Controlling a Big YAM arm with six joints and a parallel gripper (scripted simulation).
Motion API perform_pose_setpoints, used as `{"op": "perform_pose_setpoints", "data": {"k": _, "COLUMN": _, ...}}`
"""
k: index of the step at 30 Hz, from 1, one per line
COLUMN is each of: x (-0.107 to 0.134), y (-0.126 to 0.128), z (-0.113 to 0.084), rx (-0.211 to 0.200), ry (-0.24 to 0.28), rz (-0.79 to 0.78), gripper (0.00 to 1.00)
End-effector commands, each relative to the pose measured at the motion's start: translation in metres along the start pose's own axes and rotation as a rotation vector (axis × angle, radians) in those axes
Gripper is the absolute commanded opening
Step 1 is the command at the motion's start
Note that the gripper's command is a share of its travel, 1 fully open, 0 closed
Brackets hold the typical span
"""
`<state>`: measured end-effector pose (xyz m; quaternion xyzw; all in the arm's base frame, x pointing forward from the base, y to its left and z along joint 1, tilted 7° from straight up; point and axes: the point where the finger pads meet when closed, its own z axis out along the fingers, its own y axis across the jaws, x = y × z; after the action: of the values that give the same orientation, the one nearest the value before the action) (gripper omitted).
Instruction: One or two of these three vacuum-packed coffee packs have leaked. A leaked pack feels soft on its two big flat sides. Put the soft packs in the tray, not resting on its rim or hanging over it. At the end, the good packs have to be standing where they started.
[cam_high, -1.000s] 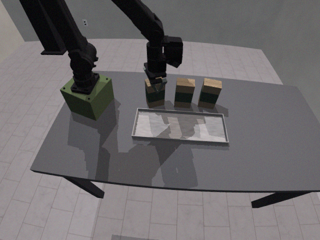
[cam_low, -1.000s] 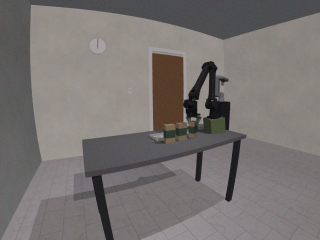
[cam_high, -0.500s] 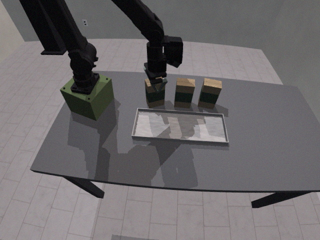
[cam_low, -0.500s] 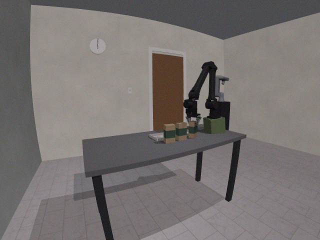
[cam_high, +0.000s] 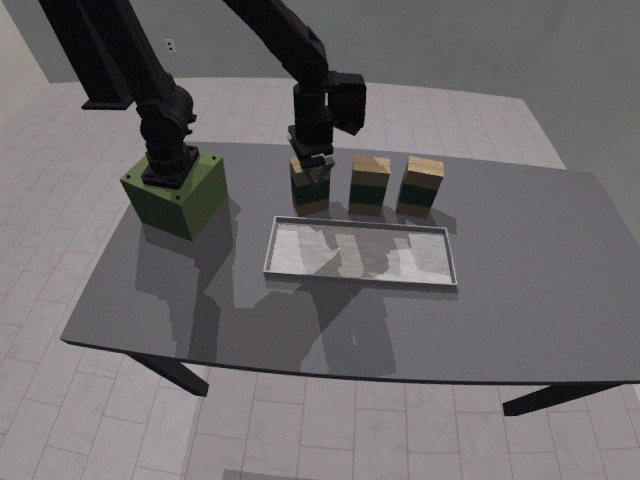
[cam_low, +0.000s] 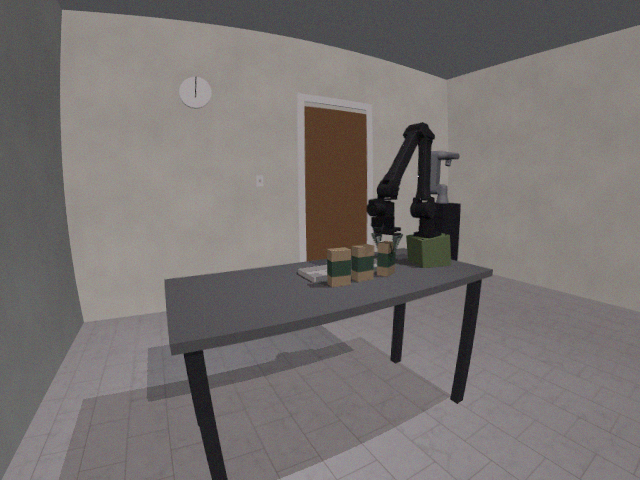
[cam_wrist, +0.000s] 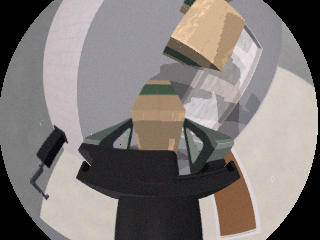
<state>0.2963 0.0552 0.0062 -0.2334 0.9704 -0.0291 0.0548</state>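
grey table (cam_high: 155, 289): broad bare surface along the near edge and to the right; shallow metal tray (cam_high: 360, 282) lies flat near the middle, well inside every table edge. just behind the tray, three upright coffee packs in a row, apart from one another: right pack (cam_high: 420, 187), middle pack (cam_high: 369, 185), left pack (cam_high: 309, 192), each tan with a green band. gripper (cam_high: 313, 167), spread and pinching nothing, straddles the left pack's top with a finger (cam_wrist: 199, 147) on either side; green arm base (cam_high: 204, 198) stands at far left.
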Motion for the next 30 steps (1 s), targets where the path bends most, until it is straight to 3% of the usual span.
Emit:
{"op": "perform_pose_setpoints", "data": {"k": 1, "x": -0.0079, "y": -0.005, "z": -0.0041, "rx": 0.005, "ry": -0.026, "rz": 0.003, "gripper": 0.78}}
{"op": "perform_pose_setpoints", "data": {"k": 6, "x": -0.0079, "y": -0.005, "z": -0.0041, "rx": 0.005, "ry": -0.026, "rz": 0.003, "gripper": 0.78}}
{"op": "perform_pose_setpoints", "data": {"k": 7, "x": -0.0079, "y": -0.005, "z": -0.0041, "rx": 0.005, "ry": -0.026, "rz": 0.003, "gripper": 0.25}}
{"op": "perform_pose_setpoints", "data": {"k": 30, "x": -0.007, "y": -0.0045, "z": -0.0035, "rx": 0.004, "ry": -0.021, "rz": 0.003, "gripper": 0.25}}
